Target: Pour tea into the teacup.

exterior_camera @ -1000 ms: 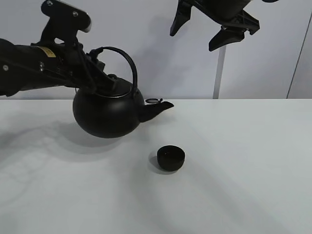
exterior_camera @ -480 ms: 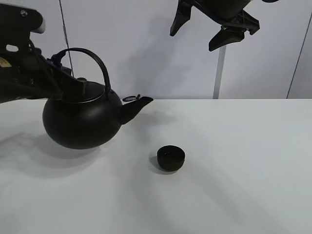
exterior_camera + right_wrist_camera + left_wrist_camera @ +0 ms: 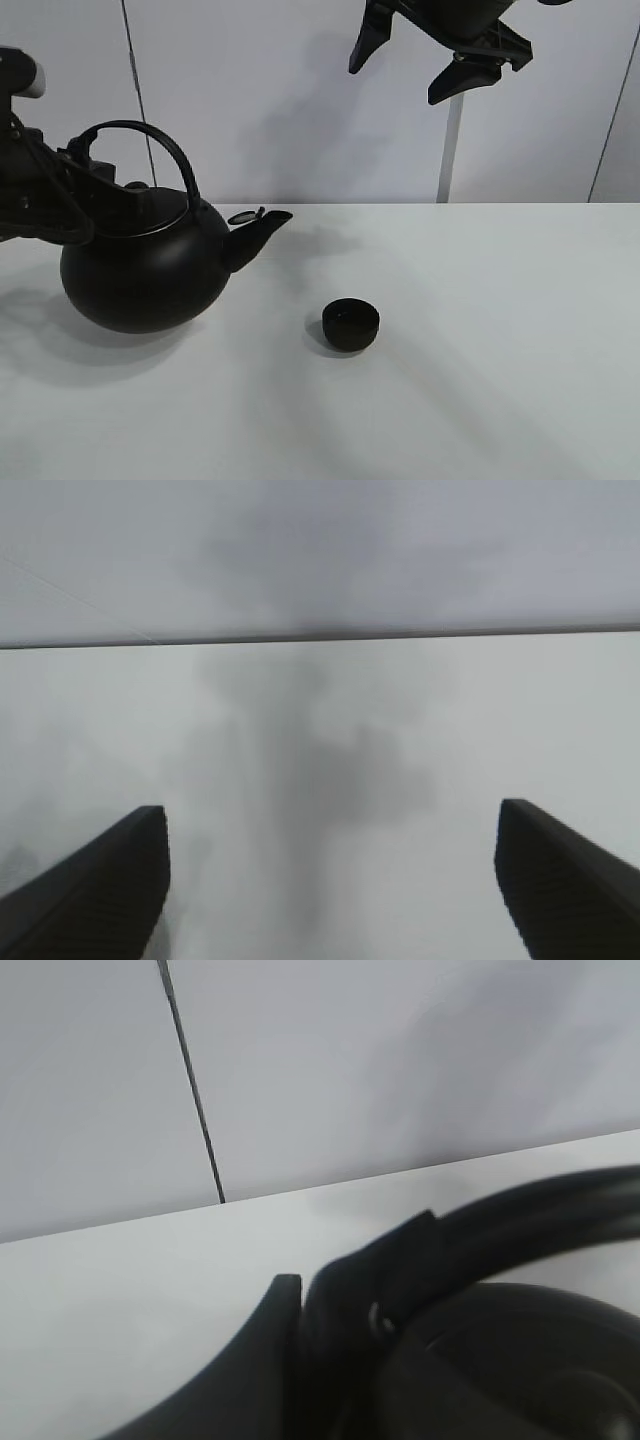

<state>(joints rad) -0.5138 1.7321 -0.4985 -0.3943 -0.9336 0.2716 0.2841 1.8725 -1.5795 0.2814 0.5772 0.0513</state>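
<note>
- Leftwards the kettle (image 3: 140,275) has swung, away from the cup (image 3: 350,325); its spout now points towards the cup from well apart.
- Left pincer (image 3: 75,175) is clenched on the kettle's arched handle, near its rear end; right pincer (image 3: 398,78) hangs released, high above the bench (image 3: 500,350).
- Cup stands upright on the bench, alone near the middle.
- Kettle looks like iron: heavy, rigid, likely to swing under its handle, so the handle is the hold. Cup looks light and easily knocked, so best left untouched.

black left arm (image 3: 40,200) with white cap (image 3: 25,76); right claw (image 3: 396,80) has black wedge fingers (image 3: 100,890).
</note>
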